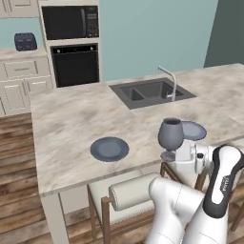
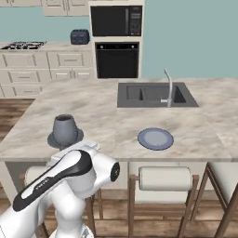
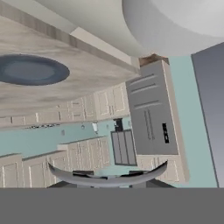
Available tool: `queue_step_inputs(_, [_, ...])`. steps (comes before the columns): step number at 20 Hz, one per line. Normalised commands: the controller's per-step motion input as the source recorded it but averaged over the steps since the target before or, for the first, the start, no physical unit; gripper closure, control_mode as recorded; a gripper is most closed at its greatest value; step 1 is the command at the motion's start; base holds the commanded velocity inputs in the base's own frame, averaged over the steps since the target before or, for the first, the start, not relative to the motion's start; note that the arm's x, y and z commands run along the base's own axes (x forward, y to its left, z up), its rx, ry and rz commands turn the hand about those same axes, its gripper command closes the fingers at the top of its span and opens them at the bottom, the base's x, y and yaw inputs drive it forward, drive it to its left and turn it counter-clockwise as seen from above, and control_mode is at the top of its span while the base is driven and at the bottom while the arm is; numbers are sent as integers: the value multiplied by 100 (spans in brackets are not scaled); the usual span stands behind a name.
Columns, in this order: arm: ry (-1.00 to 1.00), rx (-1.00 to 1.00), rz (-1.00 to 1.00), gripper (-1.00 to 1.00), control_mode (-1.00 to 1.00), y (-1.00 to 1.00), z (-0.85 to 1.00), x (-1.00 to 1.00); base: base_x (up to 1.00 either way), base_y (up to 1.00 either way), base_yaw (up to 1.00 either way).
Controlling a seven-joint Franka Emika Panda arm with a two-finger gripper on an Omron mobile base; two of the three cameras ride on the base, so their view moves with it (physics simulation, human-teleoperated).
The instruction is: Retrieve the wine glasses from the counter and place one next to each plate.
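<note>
- One glass in sight: smoky grey, see-through, a rounded bowl narrowing to a short stem on a round foot. It stands upright above the near edge of the worktop, in front of a plate.
- Gripper: it sits low at the stem of the glass, right above the white hand, and appears clenched on the glass. In the hand view, the curved grey rim of the foot arcs across the bottom, just above the finger tips.
- Two plates, both flat, round, grey-blue with a darker rim. One plate lies bare on the left part of the slab. The other plate lies to the right, partly hidden behind the glass.
- From the right base view the same two show: the open plate on the right, and the second plate peeking out around the glass.
- The worktop is pale beige marbled stone, smooth and faintly veined, with a squared edge.
- One dark sink with two basins is set into it, with one thin silver tap bent at a right angle.
- Three wooden stools with cream padded seats and roll backs stand along the near side; one stool is plain to see.
- On the far wall: one black microwave over one black oven, cream panelled cabinets, one dark toaster.
</note>
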Motion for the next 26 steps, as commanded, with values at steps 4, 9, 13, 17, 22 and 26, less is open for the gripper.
queue_step_inputs(4, [17,3,17,100,-100,-30,0,78,0,0,0])
queue_step_inputs(9, [26,1,18,100,-100,-20,-1,98,0,0,0])
queue_step_inputs(13, [31,1,28,100,-100,-11,-7,98,0,0,0])
queue_step_inputs(17, [34,2,30,100,-100,-19,-14,95,0,0,0])
queue_step_inputs(22, [6,1,9,100,-100,-4,-2,25,0,0,0])
queue_step_inputs(26, [-8,0,11,100,-100,-12,-31,22,0,0,0])
